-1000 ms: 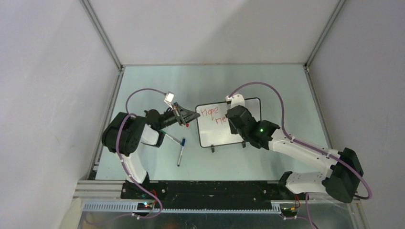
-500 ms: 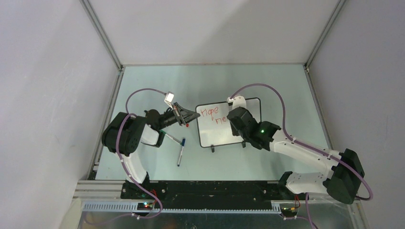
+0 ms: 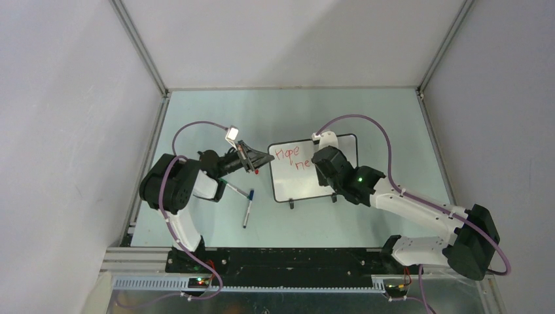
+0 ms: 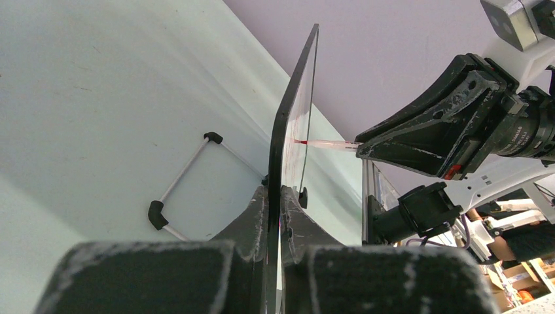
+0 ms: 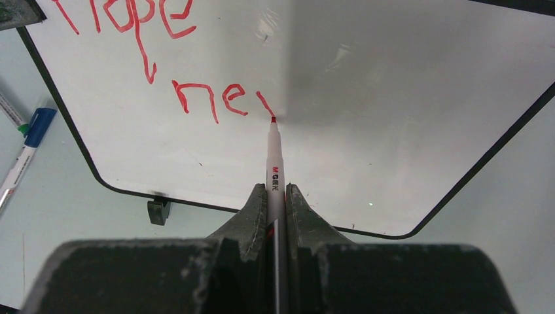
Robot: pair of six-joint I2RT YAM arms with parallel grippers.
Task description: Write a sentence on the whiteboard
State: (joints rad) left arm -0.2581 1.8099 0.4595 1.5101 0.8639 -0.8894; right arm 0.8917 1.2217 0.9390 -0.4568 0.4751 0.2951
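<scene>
The whiteboard [image 3: 296, 176] stands mid-table on black feet, white with a thin black frame. It also shows in the right wrist view [image 5: 366, 98] and edge-on in the left wrist view [image 4: 288, 131]. The red sentence [image 5: 163, 46] reads "Hope" with "ne" and one further stroke below; it is also in the top view [image 3: 292, 157]. My left gripper [image 4: 275, 196] is shut on the whiteboard's left edge. My right gripper [image 5: 276, 193] is shut on a white red marker [image 5: 274, 163], whose tip touches the board at the end of the last stroke.
Two capped markers, one with a blue cap [image 3: 249, 196], lie on the table left of the board; the blue one also shows in the right wrist view [image 5: 29, 144]. A wire stand with black corner caps [image 4: 180, 180] lies beside the board.
The right arm and marker have shifted slightly along the second line of writing. The left gripper and the board have not moved.
</scene>
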